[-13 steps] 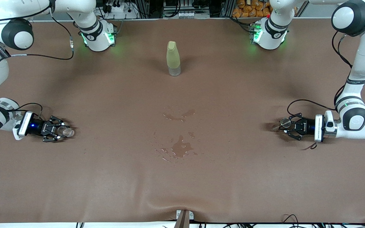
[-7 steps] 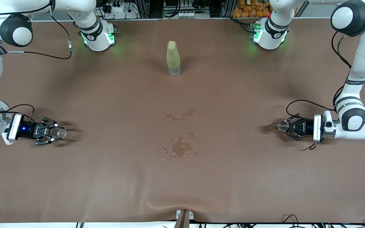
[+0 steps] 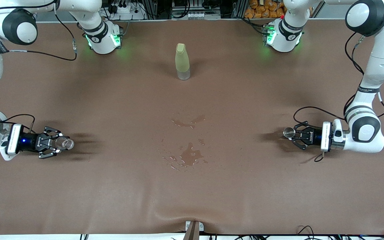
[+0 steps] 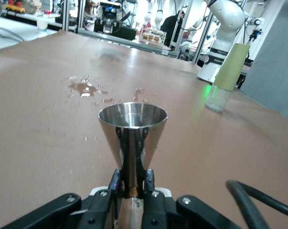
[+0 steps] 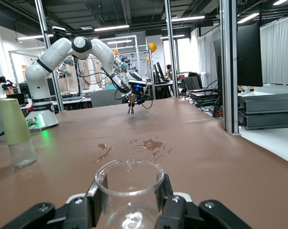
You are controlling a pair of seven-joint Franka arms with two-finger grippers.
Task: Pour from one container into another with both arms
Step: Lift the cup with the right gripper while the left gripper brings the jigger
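Note:
My right gripper [image 3: 59, 143] is shut on the tiny clear glass cup [image 3: 66, 143], held mouth-up well above the table at the right arm's end. In the right wrist view the glass [image 5: 129, 183] sits between the black fingers [image 5: 100, 190]. My left gripper [image 3: 296, 135] is shut on the steel jigger [image 3: 289, 132], low over the table at the left arm's end. The left wrist view shows the jigger [image 4: 133, 126] upright, pinched at its waist by my left gripper [image 4: 133, 180]. The jigger [image 5: 131, 109] also shows far off in the right wrist view.
A tall yellow-green bottle [image 3: 182, 61] stands mid-table, toward the robots' bases. Spilled liquid forms a puddle [image 3: 190, 155] and drops [image 3: 188, 122] on the brown cloth at the table's middle. Both show in the wrist views: bottle [image 4: 227, 71], puddle [image 5: 146, 143].
Both grippers have risen a little with their containers, their shadows now apart from them. The left gripper has shifted toward the table's middle; the right drew back, then forward again.

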